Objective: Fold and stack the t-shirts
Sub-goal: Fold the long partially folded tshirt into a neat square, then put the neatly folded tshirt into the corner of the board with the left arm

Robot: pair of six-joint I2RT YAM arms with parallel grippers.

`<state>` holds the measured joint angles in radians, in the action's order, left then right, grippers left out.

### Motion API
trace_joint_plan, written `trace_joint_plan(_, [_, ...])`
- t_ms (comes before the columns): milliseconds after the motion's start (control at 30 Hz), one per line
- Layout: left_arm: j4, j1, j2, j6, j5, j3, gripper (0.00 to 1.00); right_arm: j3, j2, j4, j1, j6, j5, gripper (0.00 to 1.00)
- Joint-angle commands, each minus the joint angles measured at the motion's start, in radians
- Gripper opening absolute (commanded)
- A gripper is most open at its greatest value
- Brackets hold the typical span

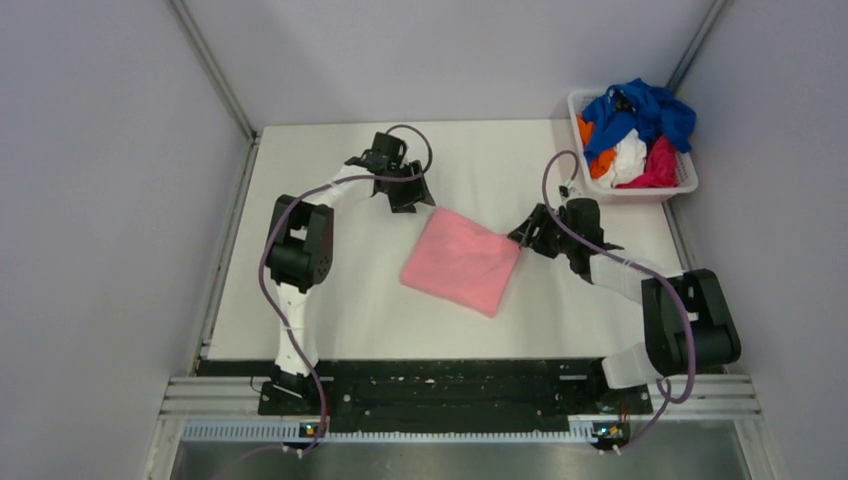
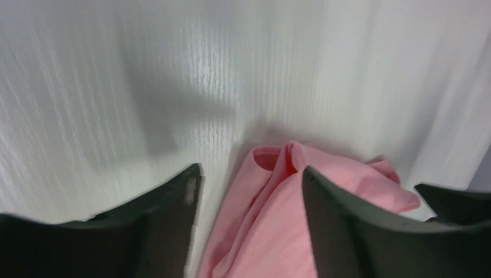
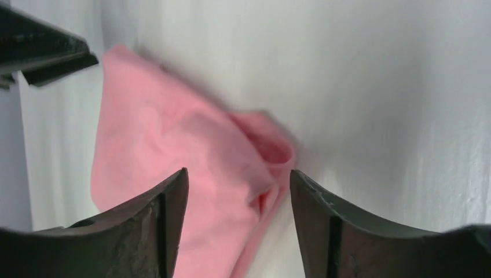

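Note:
The salmon-pink t-shirt (image 1: 462,260) lies folded into a rough square in the middle of the white table (image 1: 340,300). My left gripper (image 1: 408,198) is open at the shirt's far left corner; in the left wrist view (image 2: 252,179) the pink cloth (image 2: 272,231) lies between its spread fingers. My right gripper (image 1: 522,240) is open at the shirt's right corner; in the right wrist view (image 3: 238,185) the pink cloth (image 3: 173,150) lies between and beyond its fingers. Neither gripper pinches the cloth. Royal blue (image 1: 645,108), orange (image 1: 600,160), white (image 1: 628,158) and magenta (image 1: 662,168) shirts are heaped in the basket.
A white plastic lattice basket (image 1: 690,182) stands at the table's far right corner. Grey walls close in the left, right and back sides. The left arm's fingertip (image 3: 52,58) shows at the top left of the right wrist view.

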<state>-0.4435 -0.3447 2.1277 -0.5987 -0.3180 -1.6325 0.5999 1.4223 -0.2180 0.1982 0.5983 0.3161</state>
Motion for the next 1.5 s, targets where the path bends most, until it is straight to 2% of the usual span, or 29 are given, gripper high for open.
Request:
trace_joint_plan(0, [-0.058,0.008,0.006,0.049,0.030,-0.141,0.83,0.114,0.041,-0.039,-0.046,-0.063,-0.023,0.79])
trace_joint_plan(33, [-0.056,0.008,-0.014,0.055,0.030,-0.133,0.94,0.127,0.028,-0.024,-0.046,-0.069,-0.022,0.89])
trace_joint_plan(133, [-0.028,0.005,-0.098,0.066,0.033,-0.029,0.98,0.115,-0.049,0.009,-0.045,-0.056,-0.022,0.93])
trace_joint_plan(333, [0.043,-0.019,-0.240,0.085,0.005,0.254,0.98,-0.038,-0.266,0.052,-0.045,0.022,-0.003,0.99])
trace_joint_plan(400, [0.045,-0.038,-0.245,0.096,0.006,0.307,0.95,-0.079,-0.336,0.083,-0.046,0.042,-0.005,0.99])
trace_joint_plan(500, [0.050,-0.079,-0.216,0.108,0.026,0.337,0.79,-0.110,-0.434,0.118,-0.045,0.061,-0.013,0.99])
trace_joint_plan(633, [0.014,-0.122,-0.125,0.090,0.053,0.302,0.57,-0.117,-0.538,0.169,-0.045,0.052,-0.010,0.99])
trace_joint_plan(700, [0.004,-0.143,-0.100,0.082,0.079,0.280,0.39,-0.119,-0.576,0.185,-0.046,0.042,-0.013,0.99])
trace_joint_plan(767, [-0.010,-0.169,-0.082,0.076,0.137,0.258,0.08,-0.119,-0.603,0.204,-0.045,0.037,-0.020,0.99])
trace_joint_plan(800, [-0.025,-0.179,-0.070,0.071,0.163,0.241,0.00,-0.118,-0.612,0.212,-0.045,0.034,-0.023,0.99])
trace_joint_plan(900, [-0.090,-0.191,-0.045,0.052,0.288,0.167,0.00,-0.118,-0.629,0.216,-0.045,0.028,-0.025,0.99])
trace_joint_plan(1033, [-0.212,-0.188,-0.028,0.039,0.602,0.049,0.00,-0.118,-0.630,0.217,-0.046,0.016,-0.027,0.99])
trace_joint_plan(1133, [-0.292,-0.156,-0.017,0.072,0.776,-0.043,0.00,-0.117,-0.632,0.216,-0.045,0.007,-0.033,0.99])
trace_joint_plan(1233, [-0.316,-0.091,-0.019,0.124,0.867,-0.108,0.00,-0.115,-0.633,0.247,-0.046,-0.008,-0.056,0.99])
trace_joint_plan(1467, [-0.262,0.109,0.018,0.292,0.977,-0.221,0.00,-0.090,-0.634,0.312,-0.045,-0.044,-0.159,0.99])
